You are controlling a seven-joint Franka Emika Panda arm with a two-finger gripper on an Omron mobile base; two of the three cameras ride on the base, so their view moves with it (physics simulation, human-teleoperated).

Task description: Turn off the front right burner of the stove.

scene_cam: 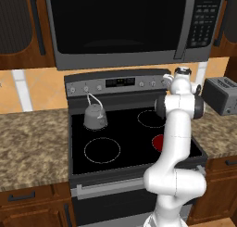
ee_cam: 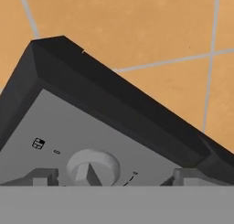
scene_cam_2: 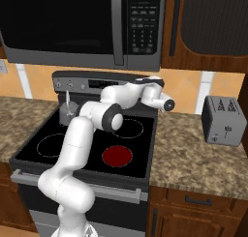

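front right burner [scene_cam_2: 117, 156], a round heating zone on the black glass top, glows solid red, so the heat reads as on. it sits nearest the arm's side of the black glass-top stove [scene_cam: 115, 145], in front of a thin white-outlined ring.

small round grey knob [ee_cam: 93, 168] on the grey steel back panel [ee_cam: 68, 131] is the thing to handle. in the hand view it sits between the two finger tips, near the panel's right end, with a raised ridge across its face.

gripper [ee_cam: 109, 178]: jaws spread wide, one tip on each side of the knob, nothing held. contact with the knob cannot be told.

handling judgement: the knob looks rigid and smooth, fixed to the panel, so it should turn and not lift. best hold is across its round rim or on the ridge, squeezed squarely, then rotated. a smooth rim may slip if the pinch is shallow.

also present: grey metal kettle [scene_cam: 95, 116] on the rear left zone, well apart from the knob; grey toaster [scene_cam_2: 223, 121] on the counter to the right of the stove.
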